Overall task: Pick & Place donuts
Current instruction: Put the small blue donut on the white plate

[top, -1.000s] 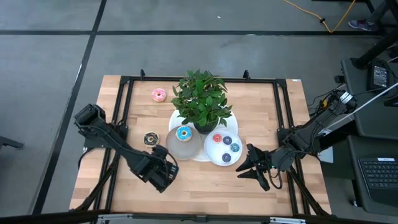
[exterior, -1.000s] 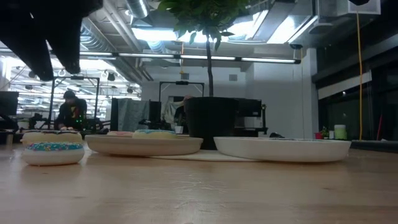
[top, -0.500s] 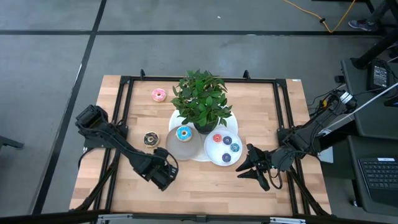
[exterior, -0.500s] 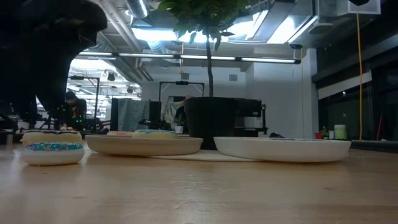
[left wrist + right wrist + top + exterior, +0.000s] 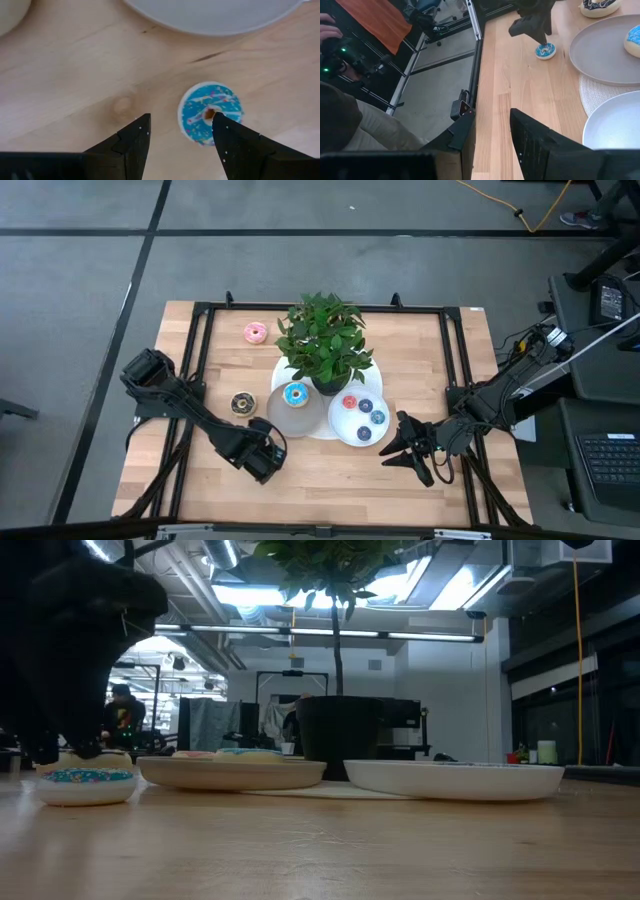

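Left gripper sits low at the near left of the table, fingers apart over a mini blue donut; one fingertip overlaps the donut's edge, nothing gripped. Only the left wrist view shows this donut from above: flat on the wood, hole up, round so no long axis. In the high view the gripper hides it. The right wrist view catches it from the side, just under the left gripper, beside the grey plate. Right gripper waits near right, just off the white plate, fingers part open, empty. White plate holds four mini donuts, all flat. Grey plate carries a larger blue donut. Left of it a brown donut lies flat on the table. Low view shows a sprinkled donut side-on at left, plate rims level. Plant stands behind the plates. Far left, a pink donut lies alone
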Robot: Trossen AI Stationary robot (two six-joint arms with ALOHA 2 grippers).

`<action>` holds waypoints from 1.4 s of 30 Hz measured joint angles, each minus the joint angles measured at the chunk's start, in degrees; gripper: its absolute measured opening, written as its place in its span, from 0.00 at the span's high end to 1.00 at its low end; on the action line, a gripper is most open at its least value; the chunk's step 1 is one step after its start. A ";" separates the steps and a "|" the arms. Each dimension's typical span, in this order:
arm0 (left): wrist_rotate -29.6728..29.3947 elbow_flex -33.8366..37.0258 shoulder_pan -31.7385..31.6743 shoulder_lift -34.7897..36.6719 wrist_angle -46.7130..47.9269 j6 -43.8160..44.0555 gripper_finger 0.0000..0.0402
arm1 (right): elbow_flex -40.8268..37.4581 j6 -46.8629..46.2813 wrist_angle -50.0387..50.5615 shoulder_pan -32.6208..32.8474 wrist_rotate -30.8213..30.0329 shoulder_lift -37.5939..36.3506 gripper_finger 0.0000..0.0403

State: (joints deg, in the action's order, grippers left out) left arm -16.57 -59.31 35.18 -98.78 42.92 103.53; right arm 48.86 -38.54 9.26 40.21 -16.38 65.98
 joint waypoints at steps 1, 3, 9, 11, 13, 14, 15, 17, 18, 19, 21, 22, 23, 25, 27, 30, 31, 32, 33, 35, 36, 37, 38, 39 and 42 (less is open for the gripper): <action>0.07 0.03 -0.14 -0.44 -0.02 -0.01 0.50 | -0.02 0.00 0.02 0.00 0.00 0.00 0.70; 0.19 0.13 -0.41 -1.26 -0.63 -0.45 0.50 | -0.01 0.00 0.02 -0.01 0.00 0.00 0.70; 1.52 0.11 -1.23 -3.50 -4.00 -2.58 0.50 | -0.02 0.00 0.01 0.00 0.00 0.01 0.70; 1.36 0.11 -1.23 -3.50 -3.98 -2.54 0.50 | -0.02 0.00 -0.02 -0.02 0.00 0.00 0.70; 1.17 0.11 -1.23 -3.50 -3.94 -2.52 0.50 | -0.02 0.00 0.02 -0.02 0.00 0.00 0.70; 1.22 0.11 -1.23 -3.50 -3.92 -2.50 0.50 | -0.02 0.00 0.00 -0.02 0.00 0.02 0.70; 1.24 0.11 -1.23 -3.50 -3.94 -2.50 0.50 | -0.02 0.00 0.00 0.00 0.00 0.00 0.70; 1.24 0.11 -1.23 -3.50 -3.97 -2.68 0.50 | -0.02 0.00 0.02 -0.02 0.00 0.00 0.70; 1.23 0.11 -1.23 -3.50 -3.98 -2.76 0.52 | -0.02 0.00 0.00 0.00 0.00 0.00 0.70; 1.22 0.11 -1.23 -3.50 -4.00 -2.77 0.53 | -0.02 0.00 0.00 -0.01 0.00 0.00 0.70; 1.22 0.11 -1.23 -3.43 -4.11 -2.78 0.57 | -0.02 0.00 0.00 0.00 0.00 0.00 0.70; 1.24 0.11 -1.23 -3.36 -4.11 -2.78 0.59 | -0.02 0.00 0.01 -0.01 0.00 0.00 0.70; 1.24 0.11 -1.23 -3.32 -4.22 -2.82 0.61 | -0.02 0.00 0.00 -0.02 0.00 0.00 0.70; 1.25 0.11 -1.23 -3.32 -4.38 -3.27 0.66 | -0.02 0.00 0.02 -0.02 0.00 0.00 0.70; 1.50 0.11 -1.23 -3.32 -4.55 -3.69 0.70 | -0.02 0.00 0.00 0.00 0.00 0.00 0.70; 2.01 0.11 -1.23 -3.30 -4.59 -3.82 0.75 | -0.02 0.00 0.00 -0.01 0.00 0.01 0.70; 2.16 0.11 -1.23 -3.30 -4.59 -3.88 0.77 | -0.02 0.00 0.00 0.00 0.00 0.00 0.70; 2.21 0.11 -1.23 -3.30 -4.58 -4.22 0.79 | -0.02 0.00 0.00 -0.01 0.00 0.00 0.70; 2.35 0.11 -1.23 -3.30 -4.59 -4.61 0.80 | -0.02 0.00 0.00 -0.02 0.00 0.00 0.70; 2.69 0.11 -1.27 -3.28 -4.61 -5.33 0.83 | -0.02 0.00 0.01 -0.02 0.00 0.00 0.70; 2.89 0.11 -1.27 -3.28 -4.61 -5.63 0.84 | -0.02 0.00 0.00 -0.02 0.00 0.01 0.70; 3.09 0.11 -1.27 -3.28 -4.61 -5.78 0.85 | -0.02 0.00 0.00 -0.02 0.00 0.00 0.70; 3.30 0.11 -1.27 -3.26 -4.61 -5.78 0.86 | -0.02 0.00 0.00 -0.01 0.00 0.02 0.70; 3.56 0.11 -1.27 -3.16 -4.59 -5.78 0.87 | -0.02 0.00 0.00 -0.01 0.01 0.02 0.70; 4.68 0.11 -1.21 -2.37 -4.44 -5.97 0.90 | -0.02 0.00 0.02 -0.02 0.00 0.01 0.70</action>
State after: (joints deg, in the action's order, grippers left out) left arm -11.89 -59.20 33.98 -101.15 38.48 97.56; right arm 48.84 -38.54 9.28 40.18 -16.38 65.99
